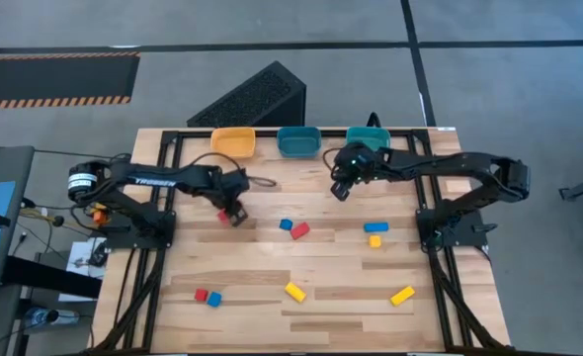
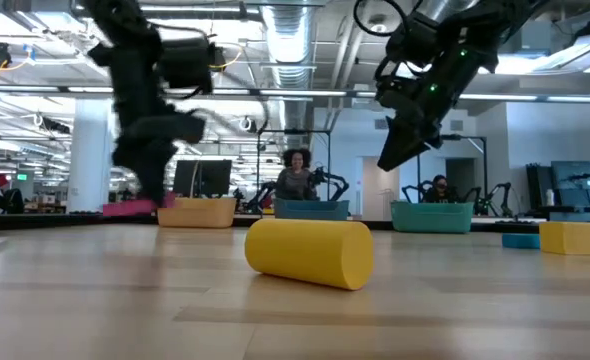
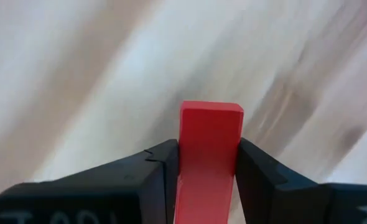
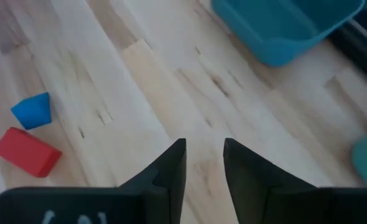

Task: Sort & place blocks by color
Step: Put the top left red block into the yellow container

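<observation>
Near the orange bin (image 1: 234, 141), left end effector (image 1: 235, 216) clamps red block (image 3: 209, 155) (right (image 4: 204, 163) empty, parted).

Bright ceiling lights overhead; the left wrist view's table (image 3: 78, 74) is motion-blurred.

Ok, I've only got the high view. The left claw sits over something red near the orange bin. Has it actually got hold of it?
Observer: Yes. The left wrist view shows the left claw pinching a red rectangular block between both fingers.
Operator: And the right claw, is it carrying anything?
Observer: No. In its wrist view the right claw is empty, fingers apart over the bare wooden tabletop.
Operator: How high is it?
Observer: The low view shows it hanging well clear of the table.
</observation>
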Motion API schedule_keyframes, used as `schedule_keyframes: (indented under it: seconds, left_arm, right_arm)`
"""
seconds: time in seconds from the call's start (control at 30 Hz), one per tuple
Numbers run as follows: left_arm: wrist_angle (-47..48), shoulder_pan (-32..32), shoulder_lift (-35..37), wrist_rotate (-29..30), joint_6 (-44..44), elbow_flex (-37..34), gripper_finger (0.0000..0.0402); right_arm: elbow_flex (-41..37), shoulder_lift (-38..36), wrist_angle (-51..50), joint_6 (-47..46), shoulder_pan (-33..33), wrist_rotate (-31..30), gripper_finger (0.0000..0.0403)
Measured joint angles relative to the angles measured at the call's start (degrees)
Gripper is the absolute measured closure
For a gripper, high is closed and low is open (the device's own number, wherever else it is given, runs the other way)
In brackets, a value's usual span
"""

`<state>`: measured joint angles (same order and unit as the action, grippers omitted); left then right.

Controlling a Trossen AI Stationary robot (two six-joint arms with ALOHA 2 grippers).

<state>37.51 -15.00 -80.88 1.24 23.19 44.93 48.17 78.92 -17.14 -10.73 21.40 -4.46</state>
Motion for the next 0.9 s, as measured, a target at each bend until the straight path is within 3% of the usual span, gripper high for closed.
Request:
schedule_keyframes:
  seconds: [0.17,0.33,0.5,0.7,0.9]
  left_arm:
    - [-1.97,-2.99,0.04,6.62,-4.57,8.98,0.0302]
    - [-7.67,-10.88,0.04,11.70,-6.52,15.88,0.0304]
    - [-16.25,-20.08,0.09,11.53,-8.58,16.65,0.0304]
    - [-18.41,-29.06,-2.40,10.77,-8.77,15.26,0.0305]
    - [-18.17,-32.99,-11.06,3.61,-14.01,14.84,0.0305]
  right_arm:
    - [0.02,-2.61,1.65,6.99,3.43,0.26,0.0292]
    - [0.04,-3.76,4.49,11.21,7.54,0.26,0.0301]
    - [0.01,-3.74,9.60,10.12,10.58,0.52,0.0306]
    - [0.04,-3.74,16.52,10.17,11.88,0.54,0.0306]
    - [0.04,-3.74,19.00,2.92,11.85,0.25,0.0306]
